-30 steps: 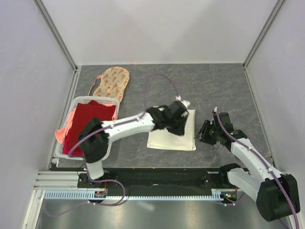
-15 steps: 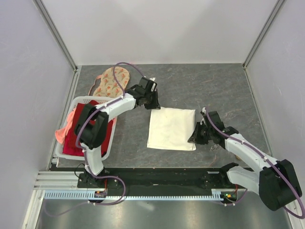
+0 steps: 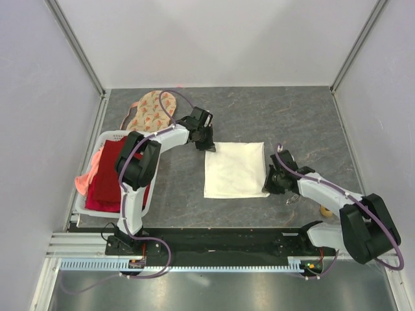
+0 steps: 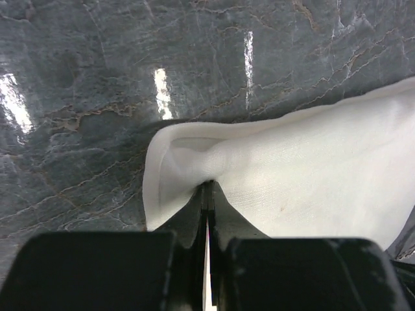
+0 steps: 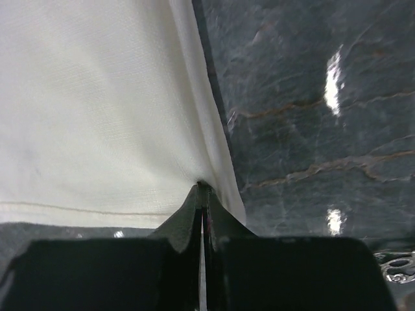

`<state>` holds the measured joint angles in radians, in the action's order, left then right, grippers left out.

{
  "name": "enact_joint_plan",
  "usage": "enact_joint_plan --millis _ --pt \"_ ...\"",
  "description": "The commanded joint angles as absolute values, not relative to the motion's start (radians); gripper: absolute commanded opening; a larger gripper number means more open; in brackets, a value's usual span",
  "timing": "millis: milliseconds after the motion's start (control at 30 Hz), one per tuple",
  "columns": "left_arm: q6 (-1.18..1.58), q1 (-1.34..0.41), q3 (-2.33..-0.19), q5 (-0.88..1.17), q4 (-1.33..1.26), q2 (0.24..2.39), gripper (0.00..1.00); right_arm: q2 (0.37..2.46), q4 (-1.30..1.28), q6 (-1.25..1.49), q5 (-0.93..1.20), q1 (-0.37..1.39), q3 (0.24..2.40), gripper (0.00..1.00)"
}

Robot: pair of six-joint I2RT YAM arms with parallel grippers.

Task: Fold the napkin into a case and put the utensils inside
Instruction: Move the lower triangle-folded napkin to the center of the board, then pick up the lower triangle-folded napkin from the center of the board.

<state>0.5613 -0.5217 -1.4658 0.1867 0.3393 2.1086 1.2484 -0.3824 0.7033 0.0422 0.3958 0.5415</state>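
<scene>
The napkin (image 3: 235,170) lies flat on the worktop (image 3: 292,123), left end effector (image 4: 207,189) pinched tight on its far-left corner and right end effector (image 5: 202,189) on the near-right one, so the fold probably goes best if both lift together and keep it taut so edges line up.

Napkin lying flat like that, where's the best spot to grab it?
By a corner, coming in low from outside the edge. The napkin lies flat, so only its thin corners can be pinched, as the left fingers and right fingers do at opposite corners.
</scene>
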Motion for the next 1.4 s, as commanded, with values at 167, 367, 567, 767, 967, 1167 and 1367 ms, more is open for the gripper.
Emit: enact_joint_plan --millis 167,367,567,767,967,1167,1367 --pt "0.598 -0.514 -1.114 0.164 0.313 1.815 0.02 1.365 -0.428 0.574 -0.184 0.394 0.641 0.1" --pt "0.584 -0.514 -1.055 0.224 0.345 1.559 0.16 1.253 -0.492 0.463 -0.268 0.501 0.722 0.37" --pt "0.565 -0.509 -1.074 0.236 0.411 1.396 0.28 1.226 -0.612 0.42 -0.299 0.638 0.845 0.61" --pt "0.584 -0.462 -1.023 0.275 0.44 1.301 0.28 1.302 -0.529 0.426 -0.195 0.926 0.894 0.72" --pt "0.591 -0.408 -0.96 0.296 0.44 1.224 0.29 1.492 -0.518 0.475 -0.207 1.127 0.974 0.72" --pt "0.583 -0.384 -0.92 0.327 0.437 1.224 0.29 1.586 -0.496 0.5 -0.227 1.212 0.993 0.64" --pt "0.591 -0.379 -0.888 0.35 0.411 1.233 0.28 1.637 -0.462 0.488 -0.244 1.22 0.982 0.61"
